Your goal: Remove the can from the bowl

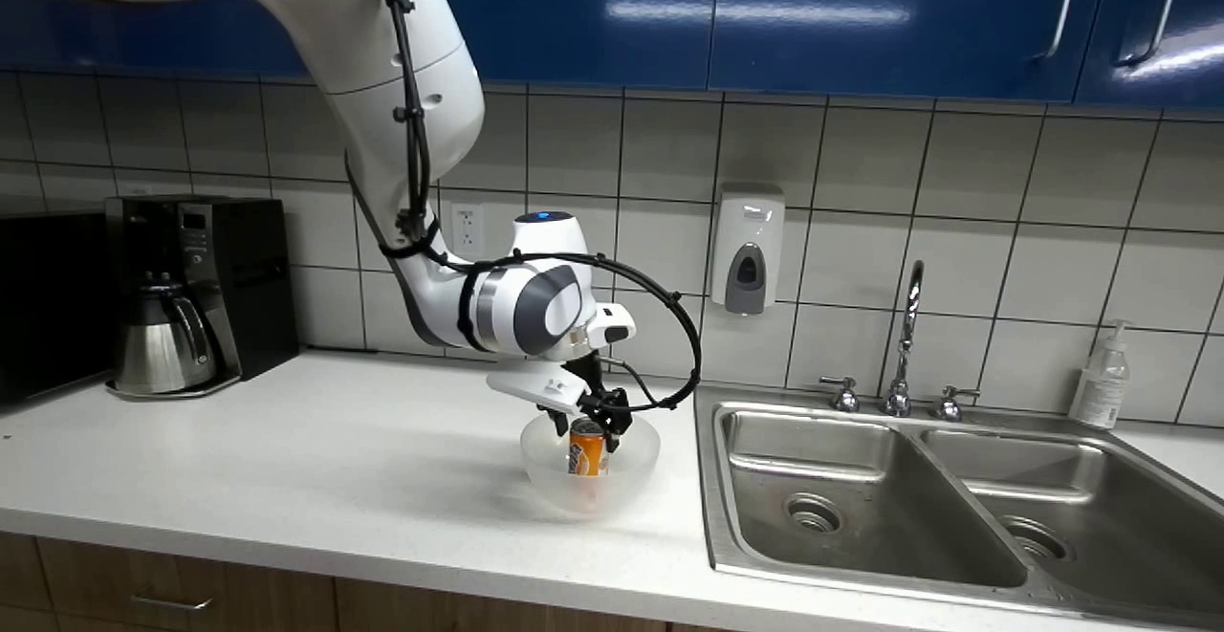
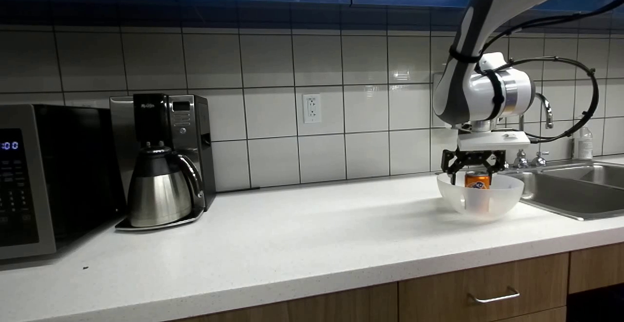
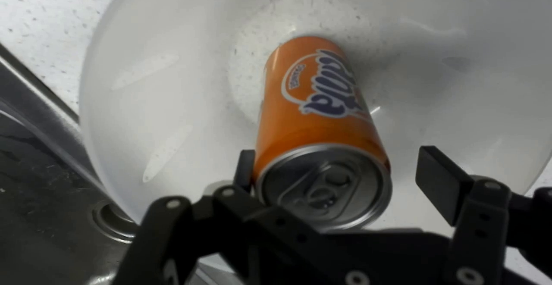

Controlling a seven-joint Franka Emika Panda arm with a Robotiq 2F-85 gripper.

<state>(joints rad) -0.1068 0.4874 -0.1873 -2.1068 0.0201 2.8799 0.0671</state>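
The gripper [image 3: 340, 170] is pointed down into the bowl [image 3: 168, 104], its two fingers [image 3: 442, 186] spread apart. Between them the can [image 3: 310, 104] is seen standing upright in the bowl, its silvery top turned up toward the gripper. In the wrist view the can is placed just beside the finger on that view's left; whether it is touched cannot be told. Toward the opposite finger a gap is left.

Worktop [image 1: 335, 441] with steel double sink [image 1: 971, 498] and tap [image 1: 902, 364]; microwave [image 2: 80, 166] beside coffee maker [image 2: 161, 166]; soap dispenser [image 1: 749, 250] on tiled wall [image 1: 985, 264], below blue cupboards [image 1: 861, 49].
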